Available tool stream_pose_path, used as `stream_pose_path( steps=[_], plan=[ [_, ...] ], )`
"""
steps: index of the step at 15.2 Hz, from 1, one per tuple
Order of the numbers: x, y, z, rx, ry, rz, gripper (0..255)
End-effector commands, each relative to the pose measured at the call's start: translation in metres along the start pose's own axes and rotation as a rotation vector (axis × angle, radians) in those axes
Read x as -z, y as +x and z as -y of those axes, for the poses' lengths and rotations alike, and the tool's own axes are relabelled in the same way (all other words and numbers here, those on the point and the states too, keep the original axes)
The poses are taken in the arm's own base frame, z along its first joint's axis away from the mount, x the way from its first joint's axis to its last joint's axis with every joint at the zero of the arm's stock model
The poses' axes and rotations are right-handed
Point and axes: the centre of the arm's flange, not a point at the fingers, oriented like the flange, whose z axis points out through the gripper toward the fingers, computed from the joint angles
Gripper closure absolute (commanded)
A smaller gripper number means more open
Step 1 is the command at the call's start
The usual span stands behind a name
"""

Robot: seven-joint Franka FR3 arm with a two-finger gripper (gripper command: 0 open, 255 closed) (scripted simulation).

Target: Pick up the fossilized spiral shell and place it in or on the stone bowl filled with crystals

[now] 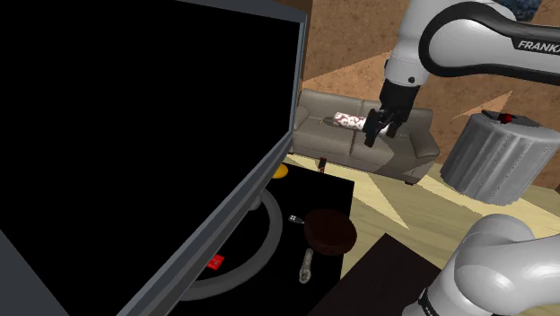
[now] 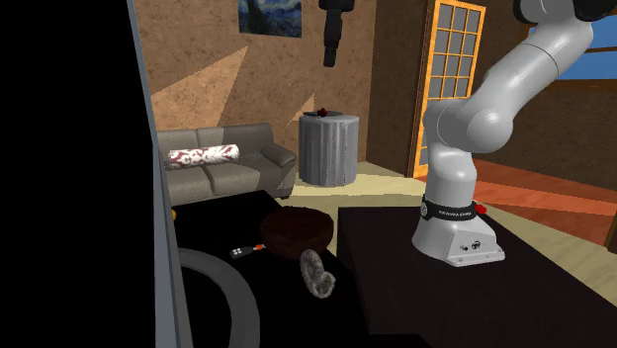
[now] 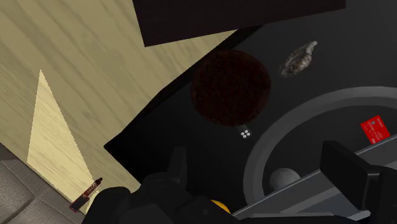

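while the hand (image 1: 379,133) hangs wide and empty, the wrist view sees shell (image 3: 298,58) near dark bowl (image 3: 230,87).

The dark table (image 1: 314,190) lies in dim light, and what rests on it is hard to make out. Bright wedges of light cross the pale wooden floor (image 3: 48,127). A slanting shadow edge cuts the brown wall (image 2: 198,89).
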Motion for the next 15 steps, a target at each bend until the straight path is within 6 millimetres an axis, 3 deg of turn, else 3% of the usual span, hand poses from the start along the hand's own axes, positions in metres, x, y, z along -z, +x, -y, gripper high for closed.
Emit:
stream_pose_path(
  steps=[1, 15],
  plan=[
    [0.0, 0.0, 0.0, 0.0, 0.0, 0.0, 0],
    [-0.161, -0.026, 0.079, -0.142, 0.044, 0.026, 0]
  ],
)
